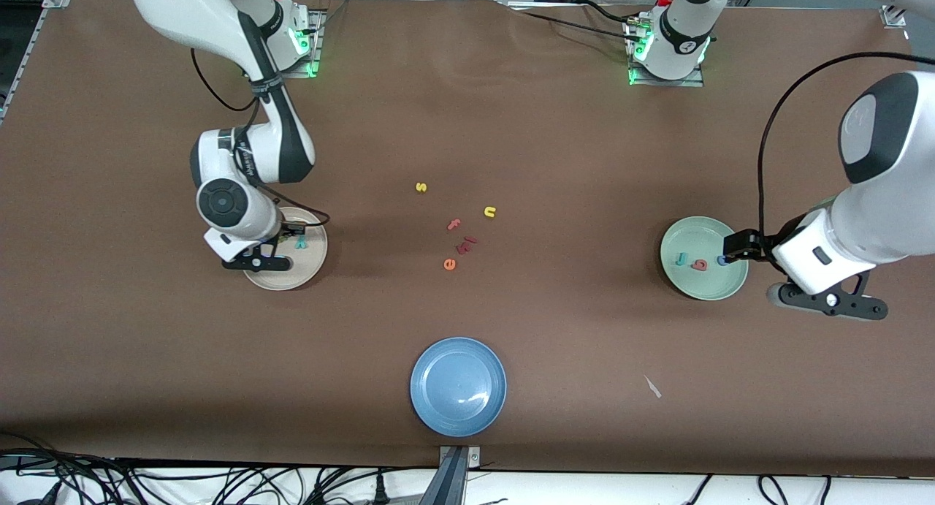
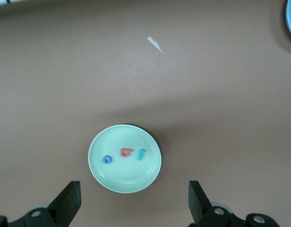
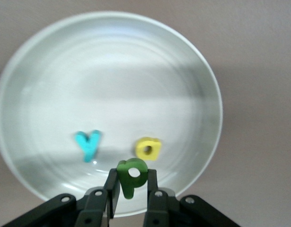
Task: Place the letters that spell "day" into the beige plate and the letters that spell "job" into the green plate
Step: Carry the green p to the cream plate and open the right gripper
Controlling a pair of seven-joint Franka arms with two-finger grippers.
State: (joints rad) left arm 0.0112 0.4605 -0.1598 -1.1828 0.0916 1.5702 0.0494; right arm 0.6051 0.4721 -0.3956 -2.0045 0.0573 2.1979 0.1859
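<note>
The beige plate [image 1: 281,275] lies toward the right arm's end of the table, with the teal y [image 1: 301,243] on it. In the right wrist view the y [image 3: 88,144] and the yellow a [image 3: 148,148] rest on the beige plate [image 3: 107,71]. My right gripper [image 3: 132,183] hangs just over this plate, shut on the green d [image 3: 132,176]. The green plate [image 1: 703,286] holds the teal j [image 1: 681,259], the red b [image 1: 699,264] and the blue o [image 1: 722,260]. My left gripper [image 1: 738,246] is open with nothing in it, up over that plate's edge. The left wrist view shows the o [image 2: 107,160], b [image 2: 126,152] and j [image 2: 141,154].
A blue plate [image 1: 458,386] sits near the front camera. Mid-table lie a yellow s [image 1: 421,187], a yellow u [image 1: 489,212], a pink f [image 1: 453,224], a dark red piece [image 1: 466,243] and an orange e [image 1: 449,264]. A white scrap [image 1: 652,386] lies nearer the camera than the green plate.
</note>
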